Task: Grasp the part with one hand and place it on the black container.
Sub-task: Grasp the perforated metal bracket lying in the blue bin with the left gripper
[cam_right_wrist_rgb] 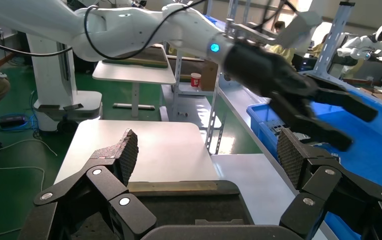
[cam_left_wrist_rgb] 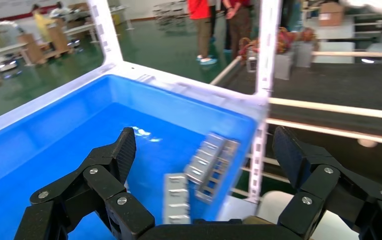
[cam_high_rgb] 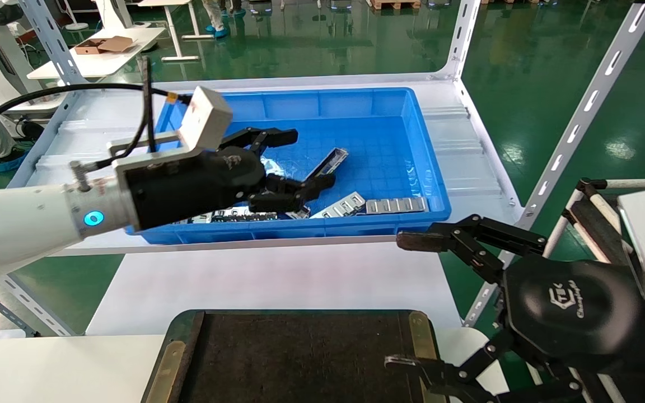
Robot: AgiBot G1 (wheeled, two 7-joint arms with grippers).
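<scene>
The part (cam_high_rgb: 331, 160), a narrow silver trough with a dark inside, lies tilted on the floor of the blue bin (cam_high_rgb: 356, 103). My left gripper (cam_high_rgb: 308, 159) hovers open over the bin, its fingertips just beside the part and holding nothing. In the left wrist view the left gripper (cam_left_wrist_rgb: 206, 150) is open and the part does not show. The black container (cam_high_rgb: 300, 358) lies at the near table edge, and it also shows in the right wrist view (cam_right_wrist_rgb: 179, 212). My right gripper (cam_high_rgb: 406, 302) is open and empty beside the container's right edge, as the right wrist view (cam_right_wrist_rgb: 206, 150) also shows.
Flat silver strips with square windows (cam_high_rgb: 395, 205) lie along the bin's near wall, and they show in the left wrist view (cam_left_wrist_rgb: 206, 157) too. More parts (cam_high_rgb: 233, 214) lie under the left gripper. White shelf uprights (cam_high_rgb: 574, 129) stand to the right. A white tabletop (cam_high_rgb: 277, 280) lies between bin and container.
</scene>
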